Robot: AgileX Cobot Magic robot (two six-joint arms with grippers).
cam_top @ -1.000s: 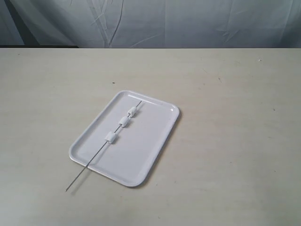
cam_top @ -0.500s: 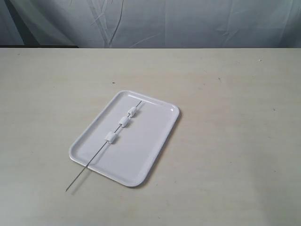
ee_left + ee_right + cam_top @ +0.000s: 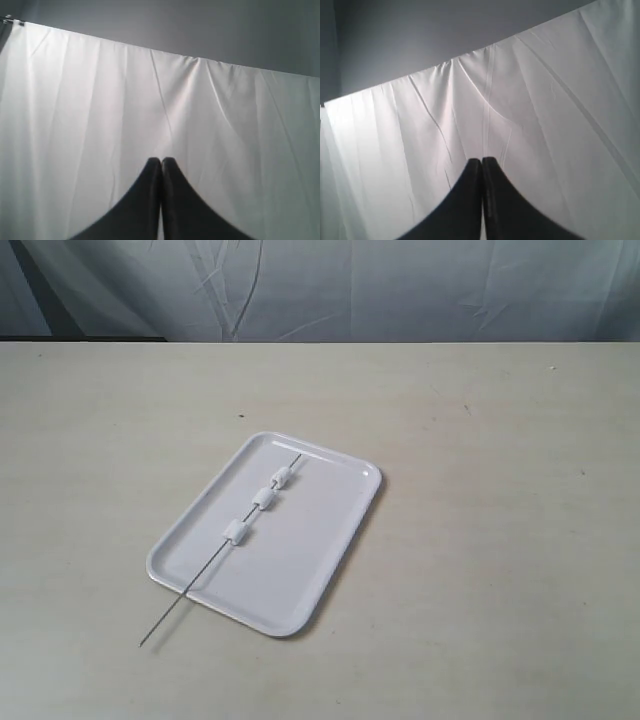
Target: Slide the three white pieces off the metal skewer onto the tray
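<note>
In the exterior view a white tray (image 3: pixel 300 580) lies slanted on the beige table. A thin metal skewer (image 3: pixel 168 615) lies across it, its near end sticking out past the tray's front rim. Three white pieces are threaded on it over the tray: one (image 3: pixel 236 533) nearest, one (image 3: pixel 263 499) in the middle, one (image 3: pixel 282 477) farthest. Neither arm shows in the exterior view. My left gripper (image 3: pixel 161 161) is shut, facing a white curtain. My right gripper (image 3: pixel 481 161) is likewise shut, with nothing held.
A white draped curtain (image 3: pixel 400 290) hangs behind the table's far edge. The beige table (image 3: pixel 500 540) stretches wide on all sides of the tray.
</note>
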